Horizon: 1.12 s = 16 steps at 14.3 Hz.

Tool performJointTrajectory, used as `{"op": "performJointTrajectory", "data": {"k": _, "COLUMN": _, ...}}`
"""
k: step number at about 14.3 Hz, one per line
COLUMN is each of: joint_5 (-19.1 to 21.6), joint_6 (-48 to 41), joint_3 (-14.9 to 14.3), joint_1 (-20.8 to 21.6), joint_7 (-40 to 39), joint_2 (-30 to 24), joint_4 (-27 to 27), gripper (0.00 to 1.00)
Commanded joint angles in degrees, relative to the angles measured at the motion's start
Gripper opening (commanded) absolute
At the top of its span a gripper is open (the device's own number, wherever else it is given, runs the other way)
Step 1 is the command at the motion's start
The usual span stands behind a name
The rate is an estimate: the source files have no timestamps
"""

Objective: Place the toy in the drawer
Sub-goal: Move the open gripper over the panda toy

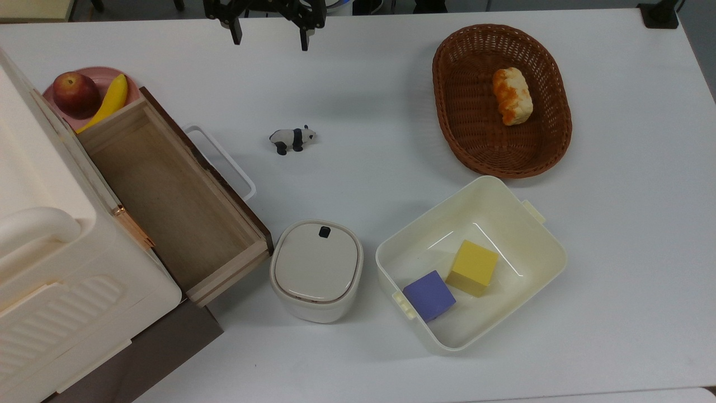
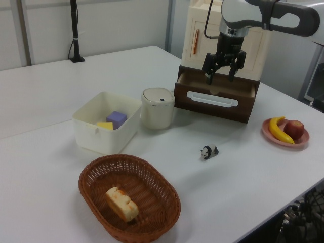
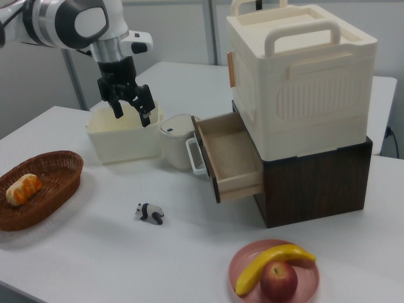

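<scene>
The toy, a small black-and-white panda, stands on the white table between the drawer and the wicker basket. The light-wood drawer is pulled out and empty, its dark front carrying a white loop handle. My gripper hangs open high above the table, with nothing between its fingers. In the top view it sits at the upper edge, well above the panda.
A cream bin holds a purple cube and a yellow cube. A lidded white pot stands by the drawer's corner. A wicker basket holds bread. A pink plate bears an apple and banana. A cream box tops the cabinet.
</scene>
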Motion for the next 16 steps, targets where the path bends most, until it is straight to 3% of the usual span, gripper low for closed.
{"op": "performJointTrajectory", "data": {"k": 1, "joint_5": 0.2, "joint_6": -0.9, "joint_3": -0.9, "joint_1": 0.7, "joint_7": -4.9, "joint_2": -1.2, "joint_4": -1.1, "gripper": 1.00}}
{"op": "performJointTrajectory", "data": {"k": 12, "joint_5": -0.2, "joint_6": -0.7, "joint_3": -0.7, "joint_1": 0.9, "joint_7": -5.0, "joint_2": 0.9, "joint_4": -1.8, "gripper": 1.00}}
{"op": "performJointTrajectory", "data": {"k": 15, "joint_5": -3.3, "joint_6": -0.7, "joint_3": 1.7, "joint_1": 0.1, "joint_7": -11.1, "joint_2": 2.6, "joint_4": -2.4, "gripper": 1.00}}
{"op": "performJointTrajectory", "data": {"k": 16, "joint_5": -3.2, "joint_6": -1.0, "joint_3": 1.7, "joint_1": -0.3, "joint_7": -9.2, "joint_2": 2.6, "joint_4": -2.6, "gripper": 1.00}}
